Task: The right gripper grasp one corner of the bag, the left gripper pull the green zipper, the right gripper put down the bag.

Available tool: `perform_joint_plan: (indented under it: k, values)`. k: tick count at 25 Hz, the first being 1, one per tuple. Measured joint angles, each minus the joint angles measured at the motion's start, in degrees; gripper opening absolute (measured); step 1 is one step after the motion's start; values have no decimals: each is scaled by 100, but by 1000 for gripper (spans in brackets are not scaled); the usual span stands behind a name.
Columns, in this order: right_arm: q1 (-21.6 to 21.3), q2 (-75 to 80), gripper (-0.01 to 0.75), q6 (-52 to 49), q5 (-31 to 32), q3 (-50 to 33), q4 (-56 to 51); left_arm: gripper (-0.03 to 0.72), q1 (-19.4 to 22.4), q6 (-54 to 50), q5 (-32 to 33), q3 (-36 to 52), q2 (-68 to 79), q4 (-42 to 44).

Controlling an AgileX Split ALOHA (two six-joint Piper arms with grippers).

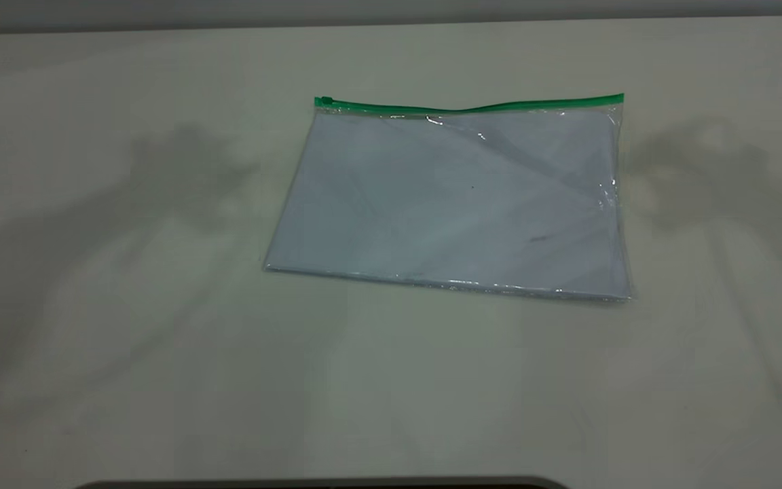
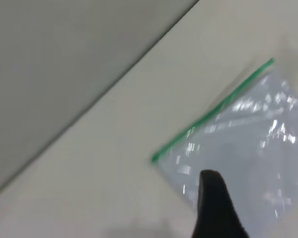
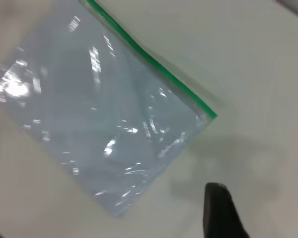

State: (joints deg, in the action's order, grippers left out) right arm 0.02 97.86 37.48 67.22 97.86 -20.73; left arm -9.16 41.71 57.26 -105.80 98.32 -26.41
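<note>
The bag (image 1: 452,204) lies flat on the table, a clear pouch with a pale blue-grey sheet inside. The green zipper (image 1: 472,106) runs along its far edge, with the slider tab (image 1: 324,101) at the left end. Neither gripper shows in the exterior view. In the left wrist view, my left gripper (image 2: 260,191) hovers above the bag (image 2: 248,148) near the zipper's (image 2: 213,111) end; one black finger (image 2: 213,208) shows, with a wide gap beside it. In the right wrist view, my right gripper (image 3: 261,198) is open and empty above bare table, beside the bag's (image 3: 89,114) zipper (image 3: 154,64) corner.
The pale table (image 1: 126,339) extends on all sides of the bag. Arm shadows fall on it left (image 1: 180,176) and right (image 1: 696,170) of the bag. The table's far edge (image 1: 160,28) meets a grey wall.
</note>
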Motion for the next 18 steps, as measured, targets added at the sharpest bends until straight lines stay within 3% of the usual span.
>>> perform_joint_plan:
  k: [4,11,18]
  values:
    - [0,-940,415,-443,354,-56,-21,508,0,-1226,933,0,-885,1073]
    - [0,-2508,413,-868,354,-1383,34,500,0,-2749,966,189,-1893,2205]
    - [0,-4085,413,-1758,354,-3537,820,499,0,-3040,966,2086,-3015,2430]
